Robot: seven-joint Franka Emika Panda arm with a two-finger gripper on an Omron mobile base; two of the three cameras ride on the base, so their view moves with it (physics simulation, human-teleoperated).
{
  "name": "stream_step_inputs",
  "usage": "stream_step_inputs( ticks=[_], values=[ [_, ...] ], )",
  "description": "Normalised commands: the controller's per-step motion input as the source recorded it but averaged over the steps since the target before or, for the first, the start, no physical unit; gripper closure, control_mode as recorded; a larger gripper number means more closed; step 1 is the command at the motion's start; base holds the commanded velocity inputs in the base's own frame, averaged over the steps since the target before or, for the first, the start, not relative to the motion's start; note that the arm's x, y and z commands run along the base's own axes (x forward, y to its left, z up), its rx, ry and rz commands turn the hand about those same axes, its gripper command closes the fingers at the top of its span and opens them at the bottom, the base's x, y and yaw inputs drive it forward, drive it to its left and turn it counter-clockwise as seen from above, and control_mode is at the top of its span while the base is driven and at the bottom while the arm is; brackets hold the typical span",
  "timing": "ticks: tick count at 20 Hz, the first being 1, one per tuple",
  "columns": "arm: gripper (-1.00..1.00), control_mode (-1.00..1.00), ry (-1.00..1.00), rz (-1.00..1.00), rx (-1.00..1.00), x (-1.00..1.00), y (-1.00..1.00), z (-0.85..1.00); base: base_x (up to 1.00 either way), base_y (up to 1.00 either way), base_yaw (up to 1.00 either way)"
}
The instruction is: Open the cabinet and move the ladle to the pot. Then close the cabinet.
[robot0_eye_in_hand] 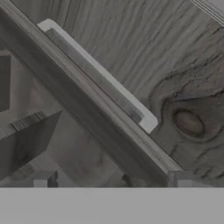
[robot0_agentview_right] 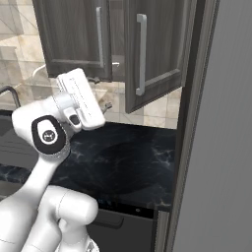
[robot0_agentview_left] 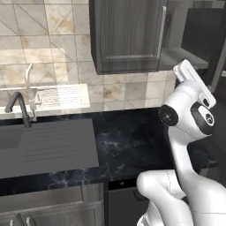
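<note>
Watching out: your biggest risk is bumping the half-open door with the arm, which could knock it shut or push it wider.
Sink (robot0_agentview_left: 44, 145): it sits low on the far left, well apart from the arm, so you have plenty of room there.
Counter (robot0_agentview_left: 132, 141): the dark top under the arm is flat and bare, so it is safe to pass over.
Cabinet (robot0_agentview_right: 74, 34): it hangs on the wall above the counter, and its left door is shut.
Pincer (robot0_eye_in_hand: 113, 179): it is spread wide, holds nothing, and points up at a door and its bar handle (robot0_eye_in_hand: 96, 74).
Gap: a thin pale thing (robot0_agentview_right: 115, 63) shows between the doors. It may be the ladle, but it is too small to tell.
Right door (robot0_agentview_right: 157, 44): it is swung partway out, and its lower edge could catch your hand.
Tall panel (robot0_agentview_right: 221, 123): it stands close on the right, so room there is tight. Keep your elbow away from it.
</note>
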Motion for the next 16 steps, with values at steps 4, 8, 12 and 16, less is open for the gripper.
stream_step_inputs(
  ticks=[4, 8, 12, 16],
  values=[
    [-1.00, -1.00, -0.12, 0.00, -0.12, 0.39, -0.01, -0.04, 0.00, 0.00, 0.00],
    [-1.00, -1.00, -0.08, -0.05, -0.12, 0.42, 0.00, 0.00, 0.00, 0.00, 0.00],
    [-1.00, -1.00, -0.01, -0.04, -0.02, 0.44, -0.02, 0.00, 0.00, 0.00, 0.00],
    [-1.00, -1.00, 0.00, -0.03, 0.00, 0.53, -0.06, 0.00, 0.00, 0.00, 0.00]
  ],
)
